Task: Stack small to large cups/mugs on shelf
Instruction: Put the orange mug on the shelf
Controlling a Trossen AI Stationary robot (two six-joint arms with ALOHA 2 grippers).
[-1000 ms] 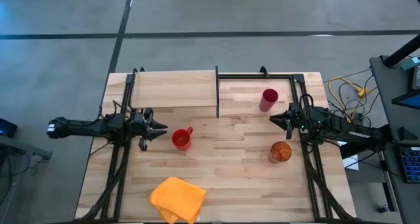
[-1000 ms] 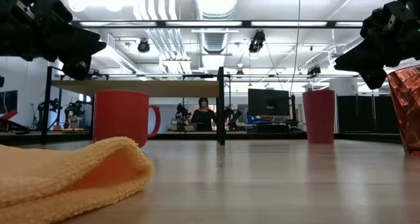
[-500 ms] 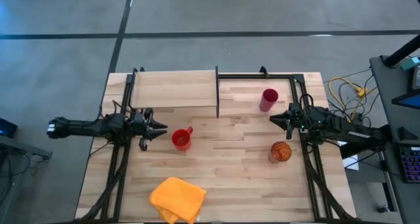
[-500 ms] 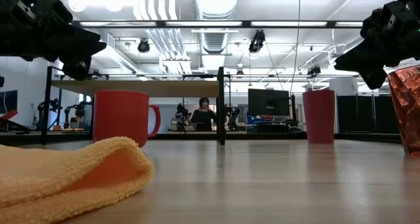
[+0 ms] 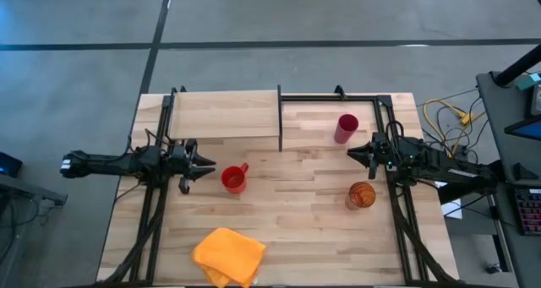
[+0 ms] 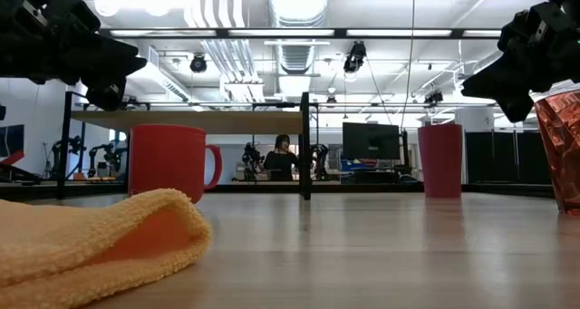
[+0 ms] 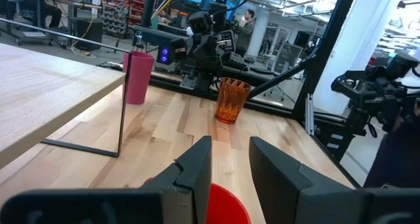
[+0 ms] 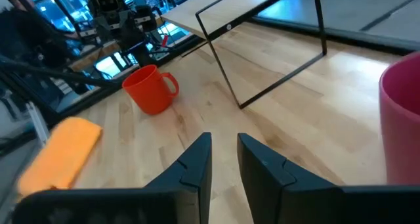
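The short red mug [image 5: 234,179] stands on the tabletop, its handle toward the far right. My left gripper [image 5: 211,166] hovers just left of it, fingers a narrow gap apart; the mug's rim [image 7: 226,204] shows below them in the left wrist view. The pink tumbler [image 5: 346,128] stands upright on the tabletop right of the shelf, and the orange striped cup [image 5: 361,195] stands nearer the right edge. My right gripper [image 5: 350,154] hangs between those two, pointing left, fingers slightly apart. The shelf [image 5: 224,115] is a pale panel with a dark divider [image 5: 280,119], at the far edge.
A yellow-orange cloth [image 5: 228,256] lies crumpled near the table's near edge, left of centre. The table's black edge rails bound the far right area. Bare planks [image 5: 296,203] lie between the mug and the orange cup. Cables [image 5: 448,115] hang off the right side.
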